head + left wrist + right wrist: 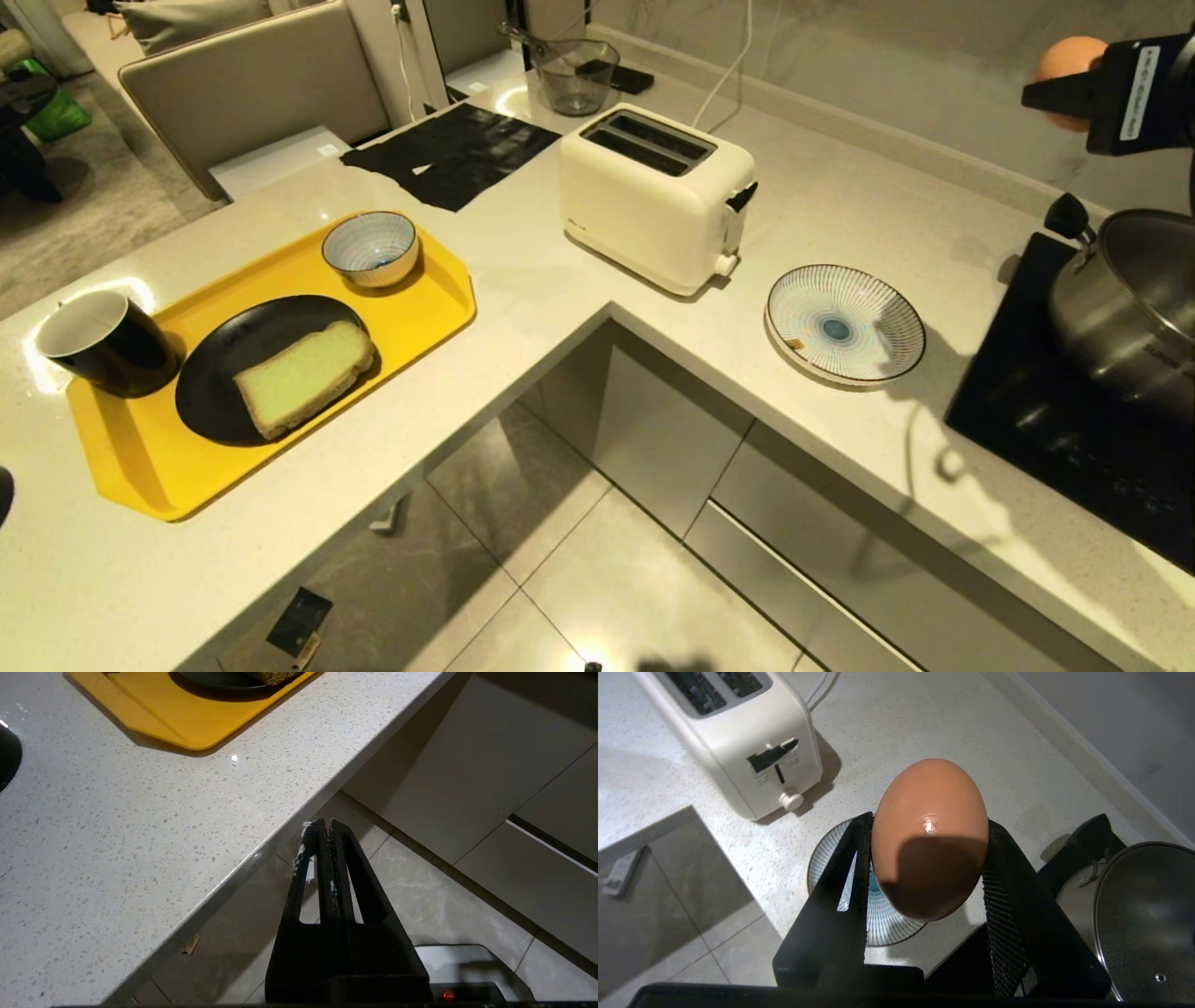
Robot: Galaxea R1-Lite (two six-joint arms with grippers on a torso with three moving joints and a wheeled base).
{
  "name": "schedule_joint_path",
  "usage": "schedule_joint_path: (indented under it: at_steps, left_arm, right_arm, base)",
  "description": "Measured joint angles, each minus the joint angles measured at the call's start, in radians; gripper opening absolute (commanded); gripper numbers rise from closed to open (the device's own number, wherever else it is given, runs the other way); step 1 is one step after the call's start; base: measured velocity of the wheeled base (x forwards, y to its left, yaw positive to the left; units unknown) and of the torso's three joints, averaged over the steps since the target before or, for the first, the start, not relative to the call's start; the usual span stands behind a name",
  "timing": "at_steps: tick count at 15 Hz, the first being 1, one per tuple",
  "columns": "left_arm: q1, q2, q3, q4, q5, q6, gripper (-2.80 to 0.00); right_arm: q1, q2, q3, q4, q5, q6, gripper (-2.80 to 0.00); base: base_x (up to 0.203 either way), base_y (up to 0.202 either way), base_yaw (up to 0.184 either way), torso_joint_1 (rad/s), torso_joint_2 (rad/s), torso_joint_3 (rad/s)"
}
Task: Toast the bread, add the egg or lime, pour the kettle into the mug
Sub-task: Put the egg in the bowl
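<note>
right gripper (928, 858) fingers (1004, 896) clamping egg (929, 835)

The egg (930, 840) is light brown and glossy, between black fingers (1008, 905). The bread (303, 377) has a pale green face and tan crust, on a black plate (217, 392) on a yellow tray (149, 457). The mug (105, 342) is black outside, white inside. The bowl (371, 247) and dish (845, 324) carry fine blue-and-white stripes. The toaster (653, 198) is cream, the pot (1134, 308) steel, the counter (523, 271) speckled white.
</note>
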Motion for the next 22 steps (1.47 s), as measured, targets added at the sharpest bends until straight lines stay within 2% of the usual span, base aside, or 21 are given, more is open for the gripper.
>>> schedule_joint_path:
  at_steps: [2, 8, 22]
  left_arm:
    - [0.001, 0.0, 0.0, -0.001, -0.001, 0.0, -2.8]
    - [0.0, 0.0, 0.0, -0.001, 0.0, 0.0, -2.8]
    - [0.0, 0.0, 0.0, 0.0, 0.0, 0.001, -2.8]
  right_arm:
    - [0.0, -0.019, 0.027, -0.005, 0.043, -0.003, -2.8]
    - [0.001, -0.031, 0.041, -0.006, 0.078, -0.001, -2.8]
    - [0.001, -0.031, 0.042, -0.003, 0.08, 0.001, -2.8]
  base:
    - [0.004, -0.009, 0.088, -0.001, 0.0, 0.005]
    - [-0.001, -0.008, 0.172, 0.001, 0.0, 0.0]
    - [-0.001, -0.009, 0.17, 0.001, 0.0, 0.002]
